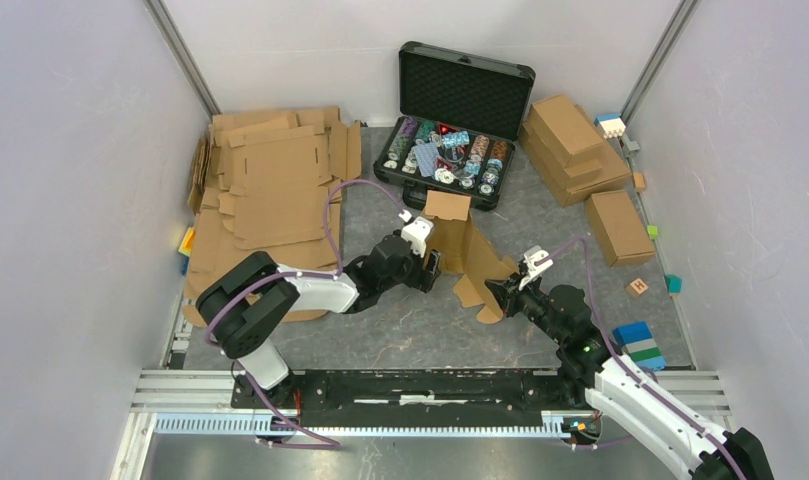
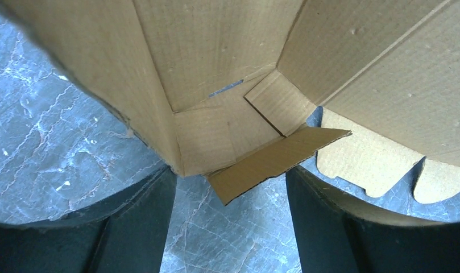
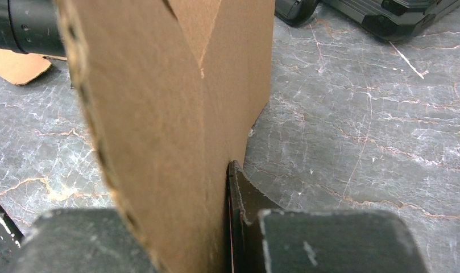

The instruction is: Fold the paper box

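The paper box (image 1: 467, 250) stands half-folded in the middle of the table, brown panels upright and tabbed flaps spread on the mat. My left gripper (image 1: 432, 268) is at its left side, open. In the left wrist view a folded corner of the box (image 2: 227, 128) and a loose flap tip (image 2: 273, 162) reach just between my left gripper's (image 2: 230, 219) dark fingers (image 2: 139, 227), which are spread wide apart. My right gripper (image 1: 502, 295) is at the box's right front, shut on an upright panel (image 3: 170, 114); the right gripper (image 3: 179, 222) pinches that panel edge-on.
A pile of flat cardboard sheets (image 1: 270, 190) fills the back left. An open black case of chips (image 1: 455, 120) sits at the back centre. Finished brown boxes (image 1: 575, 145) and another (image 1: 618, 225) lie back right, with a wooden cube (image 1: 637, 287) and coloured blocks (image 1: 640, 340) near the right wall.
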Action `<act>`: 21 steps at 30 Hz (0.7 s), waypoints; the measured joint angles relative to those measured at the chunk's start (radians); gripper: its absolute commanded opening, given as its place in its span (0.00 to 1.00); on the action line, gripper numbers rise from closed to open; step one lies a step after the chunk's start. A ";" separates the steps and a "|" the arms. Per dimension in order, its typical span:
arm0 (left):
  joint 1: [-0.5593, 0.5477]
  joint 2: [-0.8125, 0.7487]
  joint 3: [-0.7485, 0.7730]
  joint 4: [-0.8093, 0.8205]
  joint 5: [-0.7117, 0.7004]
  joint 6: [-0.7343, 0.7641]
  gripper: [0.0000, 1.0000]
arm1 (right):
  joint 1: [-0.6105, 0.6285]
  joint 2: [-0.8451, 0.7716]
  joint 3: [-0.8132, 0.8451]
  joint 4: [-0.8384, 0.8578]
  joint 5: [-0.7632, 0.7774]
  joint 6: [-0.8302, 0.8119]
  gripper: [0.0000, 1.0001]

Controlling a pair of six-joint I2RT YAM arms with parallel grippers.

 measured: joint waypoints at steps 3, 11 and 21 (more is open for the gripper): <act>0.002 0.006 0.000 0.011 0.014 0.001 0.88 | 0.000 0.003 0.000 0.002 0.000 0.000 0.11; 0.003 0.011 0.000 0.038 0.061 0.003 0.76 | 0.000 0.014 0.004 0.006 -0.001 0.000 0.11; 0.010 0.037 0.013 0.041 0.067 0.044 0.66 | 0.001 0.025 0.004 0.017 -0.004 0.000 0.11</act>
